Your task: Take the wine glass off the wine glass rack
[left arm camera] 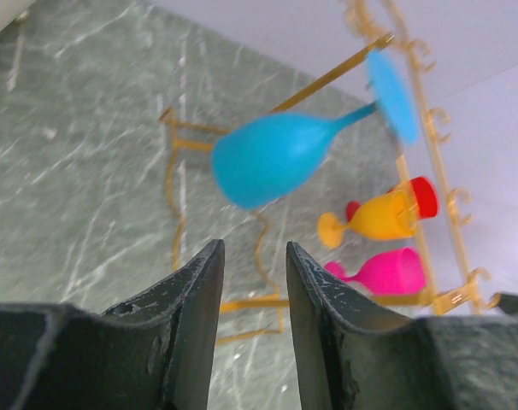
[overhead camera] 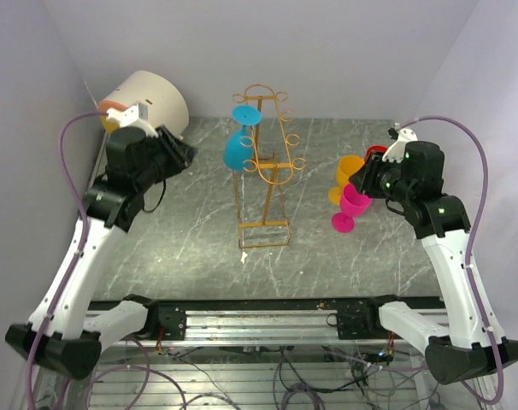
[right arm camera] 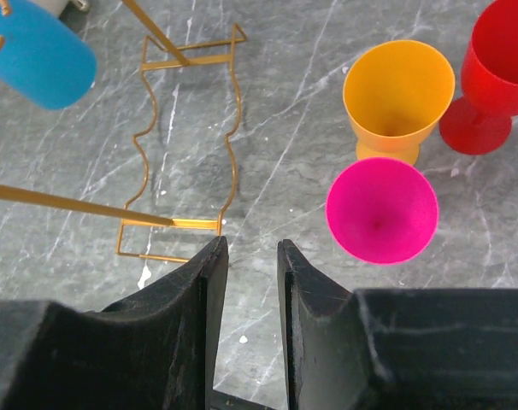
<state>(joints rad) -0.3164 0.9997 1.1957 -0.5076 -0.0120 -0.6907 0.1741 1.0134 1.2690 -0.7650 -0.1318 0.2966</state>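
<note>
A blue wine glass (overhead camera: pixel 239 147) hangs upside down by its foot from the gold wire rack (overhead camera: pixel 266 166) at the table's middle. In the left wrist view the blue glass (left arm camera: pixel 272 158) hangs ahead of my open, empty left gripper (left arm camera: pixel 253 249), with the rack (left arm camera: pixel 426 128) behind it. My left gripper (overhead camera: pixel 185 155) is left of the rack, apart from the glass. My right gripper (overhead camera: pixel 366 181) is open and empty above the standing glasses on the right. In the right wrist view the gripper (right arm camera: pixel 251 246) looks down on the rack's base (right arm camera: pixel 186 145) and the blue glass (right arm camera: pixel 38 55).
A pink glass (overhead camera: pixel 351 207), an orange glass (overhead camera: pixel 347 173) and a red glass (overhead camera: pixel 374 155) stand right of the rack; they also show in the right wrist view: pink glass (right arm camera: pixel 381 209), orange glass (right arm camera: pixel 398 88), red glass (right arm camera: pixel 496 81). A round beige cabinet (overhead camera: pixel 148 102) stands at the back left.
</note>
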